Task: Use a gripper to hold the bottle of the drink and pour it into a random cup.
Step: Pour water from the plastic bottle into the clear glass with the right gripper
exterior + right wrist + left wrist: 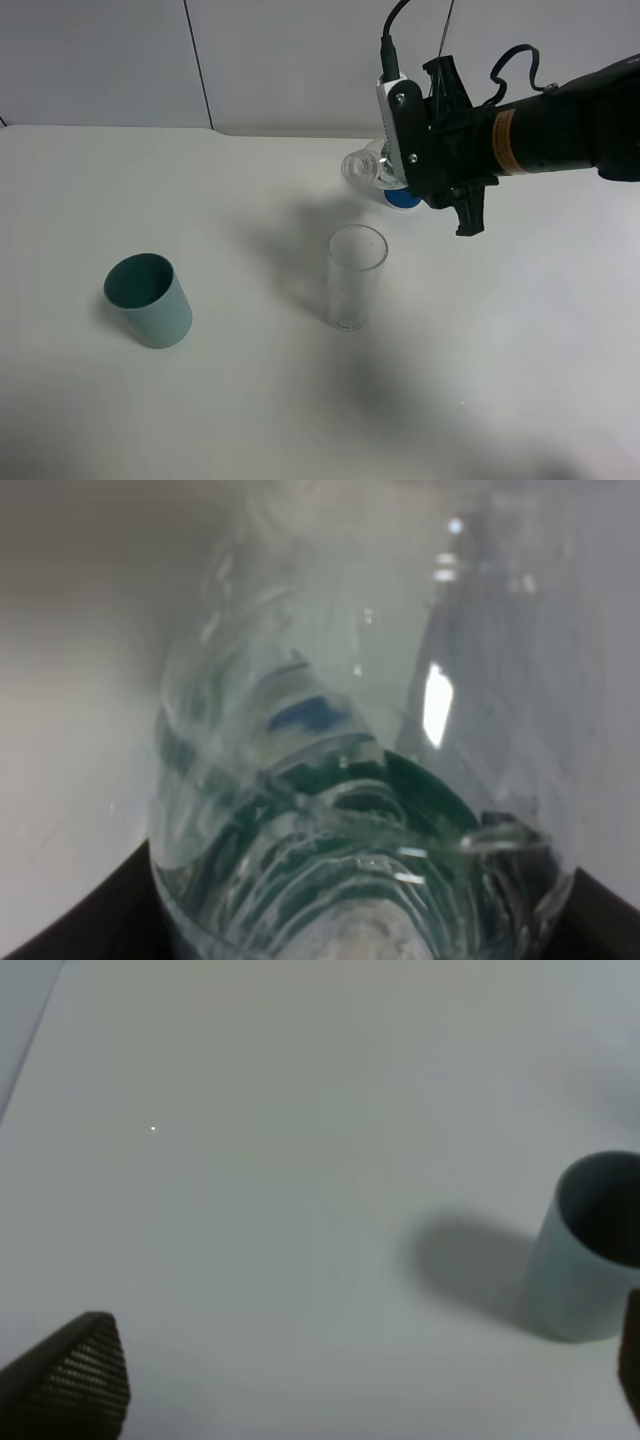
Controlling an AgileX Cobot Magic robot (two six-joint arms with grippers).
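The white table (120,180) bears a teal cup (150,300) and, near its middle, the clear glass (357,275). The right gripper (420,165) clamps the bottle (362,167), which lies sideways, its mouth above and just behind the glass. Best to center the mouth over the rim, then tilt slowly. The left gripper (350,1375) stands wide and holds nothing.
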